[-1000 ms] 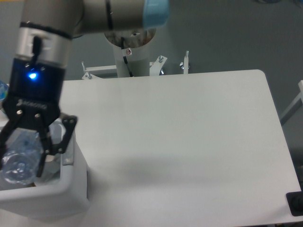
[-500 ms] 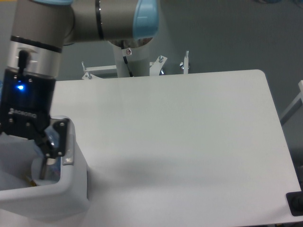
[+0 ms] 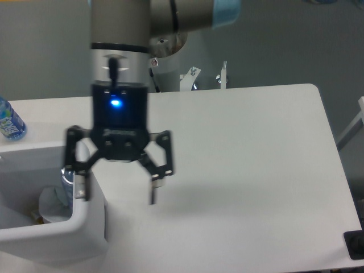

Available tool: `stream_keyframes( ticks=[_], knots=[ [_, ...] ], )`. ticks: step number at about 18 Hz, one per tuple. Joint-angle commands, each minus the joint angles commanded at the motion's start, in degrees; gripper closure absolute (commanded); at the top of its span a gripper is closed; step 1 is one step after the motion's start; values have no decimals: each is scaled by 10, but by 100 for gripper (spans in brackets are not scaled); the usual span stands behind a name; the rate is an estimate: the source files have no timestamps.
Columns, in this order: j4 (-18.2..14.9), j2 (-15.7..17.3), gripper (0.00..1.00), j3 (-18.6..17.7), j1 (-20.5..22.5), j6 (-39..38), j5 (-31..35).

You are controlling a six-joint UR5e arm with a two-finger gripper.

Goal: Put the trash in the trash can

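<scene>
White tabletop (image 3: 244, 159) filling most of the view, grey wall behind, robot base mount at the back edge. The trash is sitting down inside the trash can (image 3: 85, 227) at lower left: the crushed bottle (image 3: 67, 183) is showing as a bluish clear shape standing against the right inner wall, and the wrapper (image 3: 50, 203) is lying as a pale crumple just beside it, lower in the bin; how the two overlap is hard to tell. Outward from there, the gripper (image 3: 118, 189) is hanging over the can's right rim, jaws spread wide and holding nothing, one finger over the rim and the other out over bare tabletop. So the trash is lying left of and below the jaws, apart from them, bottle's long axis looking roughly upright. Judging by this, both pieces are already binned and the task is looking done or nearly so. The uncrushed bottle (image 3: 9, 121) with the blue label is standing at far left, well apart from the jaws.
</scene>
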Motion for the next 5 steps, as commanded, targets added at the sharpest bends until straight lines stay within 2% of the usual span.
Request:
stream_keyframes(
  ticks=[2,5],
  knots=[
    [-24,15,0,-20,0,39,49],
    [-34,18,0,-25,2,52,57]
  ],
)
